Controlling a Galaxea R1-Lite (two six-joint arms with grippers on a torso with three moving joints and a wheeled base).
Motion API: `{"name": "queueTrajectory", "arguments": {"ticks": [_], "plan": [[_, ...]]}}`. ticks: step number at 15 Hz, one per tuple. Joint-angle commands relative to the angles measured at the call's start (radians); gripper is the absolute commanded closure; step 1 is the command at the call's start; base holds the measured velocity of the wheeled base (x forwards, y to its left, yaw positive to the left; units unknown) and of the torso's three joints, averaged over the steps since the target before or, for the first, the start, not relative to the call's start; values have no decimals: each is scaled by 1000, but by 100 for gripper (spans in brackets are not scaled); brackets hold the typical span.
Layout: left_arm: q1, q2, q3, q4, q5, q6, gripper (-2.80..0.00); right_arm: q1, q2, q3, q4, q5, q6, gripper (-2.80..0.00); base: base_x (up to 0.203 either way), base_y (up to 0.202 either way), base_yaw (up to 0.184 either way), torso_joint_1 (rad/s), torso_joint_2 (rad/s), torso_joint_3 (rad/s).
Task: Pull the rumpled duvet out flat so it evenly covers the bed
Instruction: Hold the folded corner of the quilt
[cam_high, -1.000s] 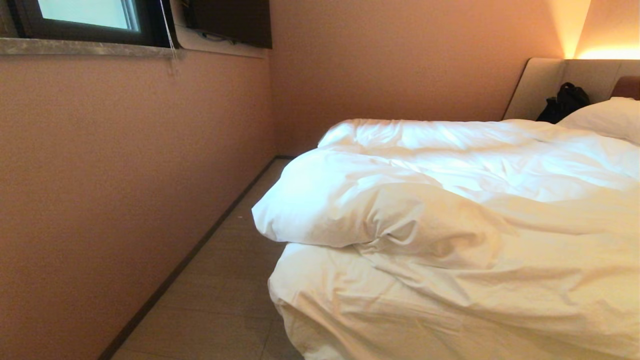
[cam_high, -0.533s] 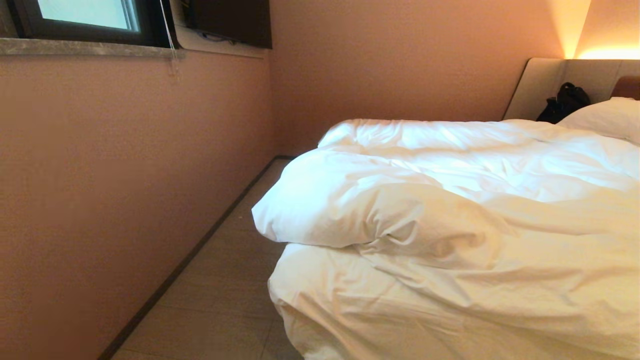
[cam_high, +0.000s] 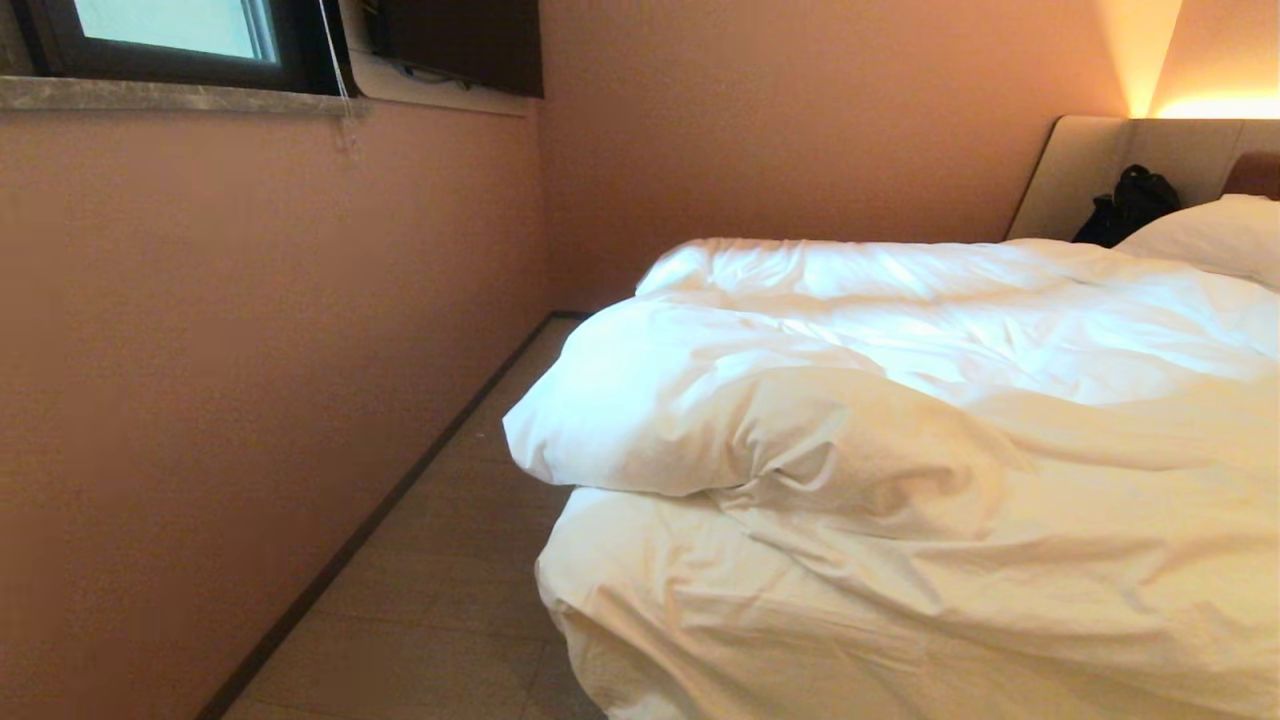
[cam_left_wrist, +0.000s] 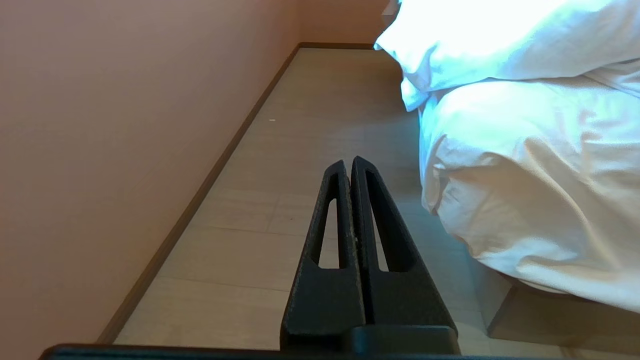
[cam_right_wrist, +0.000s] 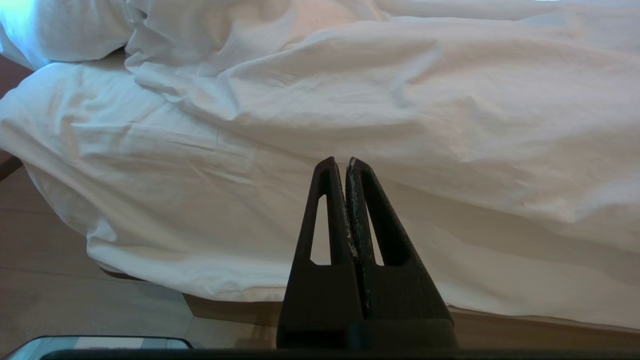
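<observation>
The duvet (cam_high: 900, 420) lies rumpled on the bed (cam_high: 1090, 170), one bunched fold overhanging its side.

Bed (cam_high: 1090, 170) cut off at right, base partly showing below duvet (cam_high: 900, 420)

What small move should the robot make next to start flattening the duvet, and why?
Probably open the right gripper and reach for the duvet edge facing it. Both sets of jaws are shut and empty, clear of the bed. The duvet lies bunched in a thick fold near the foot corner, while the left gripper points at bare floor.
</observation>
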Motion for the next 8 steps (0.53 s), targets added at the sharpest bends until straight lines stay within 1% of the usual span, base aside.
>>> {"name": "queueTrajectory", "arguments": {"ticks": [1, 5, 8], "plan": [[0, 0, 0, 1, 1, 5, 0, 0, 1, 0, 0, 0, -2, 0, 0, 0, 0, 0, 0, 0], [0, 1, -2, 6, 7, 9, 0, 0, 1, 0, 0, 0, -1, 0, 0, 0, 0, 0, 0, 0], [0, 2, -4, 4, -5, 71, 0, 0, 1, 0, 0, 1, -1, 0, 0, 0, 0, 0, 0, 0]]}}
